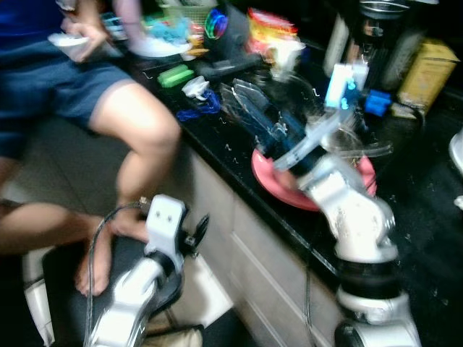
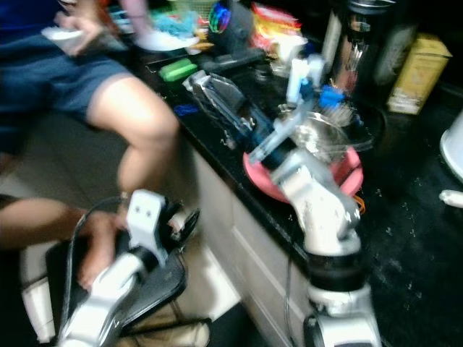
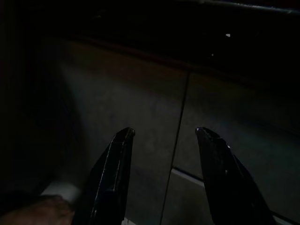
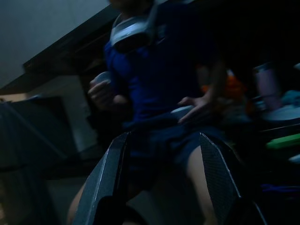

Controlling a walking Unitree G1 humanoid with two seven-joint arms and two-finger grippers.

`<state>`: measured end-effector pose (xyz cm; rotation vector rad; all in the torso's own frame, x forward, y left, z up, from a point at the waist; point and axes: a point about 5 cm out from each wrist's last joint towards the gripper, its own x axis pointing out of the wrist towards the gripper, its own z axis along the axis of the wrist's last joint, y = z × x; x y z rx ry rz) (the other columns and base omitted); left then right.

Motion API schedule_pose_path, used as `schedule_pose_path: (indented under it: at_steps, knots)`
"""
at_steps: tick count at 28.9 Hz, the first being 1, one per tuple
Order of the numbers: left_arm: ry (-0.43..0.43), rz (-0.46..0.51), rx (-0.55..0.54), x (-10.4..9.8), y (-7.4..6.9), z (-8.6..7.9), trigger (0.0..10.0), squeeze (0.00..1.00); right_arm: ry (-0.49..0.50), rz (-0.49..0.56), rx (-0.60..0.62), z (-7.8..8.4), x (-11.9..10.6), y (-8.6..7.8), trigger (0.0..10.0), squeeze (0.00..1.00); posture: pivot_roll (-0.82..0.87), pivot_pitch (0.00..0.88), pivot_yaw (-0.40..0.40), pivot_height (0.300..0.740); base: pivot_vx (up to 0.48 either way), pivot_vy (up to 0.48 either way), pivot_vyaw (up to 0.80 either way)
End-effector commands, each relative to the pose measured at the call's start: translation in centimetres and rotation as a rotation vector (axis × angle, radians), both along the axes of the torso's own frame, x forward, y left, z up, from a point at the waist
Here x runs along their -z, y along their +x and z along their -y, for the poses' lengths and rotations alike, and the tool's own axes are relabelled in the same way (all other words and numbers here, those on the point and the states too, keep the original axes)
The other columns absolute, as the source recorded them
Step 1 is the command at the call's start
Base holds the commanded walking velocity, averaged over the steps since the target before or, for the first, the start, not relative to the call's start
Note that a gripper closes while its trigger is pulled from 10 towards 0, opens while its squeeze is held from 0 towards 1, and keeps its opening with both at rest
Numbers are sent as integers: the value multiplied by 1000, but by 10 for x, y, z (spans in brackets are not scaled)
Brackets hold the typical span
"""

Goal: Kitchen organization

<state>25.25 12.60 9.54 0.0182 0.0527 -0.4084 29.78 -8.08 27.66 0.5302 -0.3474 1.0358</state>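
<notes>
The right gripper (image 4: pixel 161 154), fingers spread w/ nothing between, is raised over the pink plate (image 1: pixel 269 172) at the black counter (image 1: pixel 427 210) edge, while the left gripper (image 3: pixel 164 154), likewise parted, is hung low by the cabinet fronts (image 1: pixel 253 253), near a seated person (image 1: pixel 87 94).

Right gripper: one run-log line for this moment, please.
right gripper: open, raised over counter, above pink plate | left gripper: open, idle | person seated nearby
</notes>
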Motion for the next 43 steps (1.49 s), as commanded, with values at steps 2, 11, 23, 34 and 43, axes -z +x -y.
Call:
schedule_pose_path:
  at_steps: [2,11,23,34,43]
  knots:
    - [5,0,10,2,-1,2,10000,0,-5,31,6,6,-8,0,10000,0,41,0,-15,732,0,0,-788]
    - [0,3,13,2,-1,2,10000,0,-76,124,35,18,-23,0,10000,0,44,0,-19,732,0,0,-788]
    - [-1,-3,21,5,-2,2,10000,0,-476,200,162,-13,-14,9,10000,0,51,0,-23,732,0,0,-394]
    - [42,-7,61,4,-9,6,10000,0,-600,149,243,-30,7,22,10000,0,66,0,-31,732,0,0,0]
    - [15,-80,282,3,-45,24,10000,0,-494,83,323,-24,3,32,10000,0,70,0,-26,732,0,0,0]
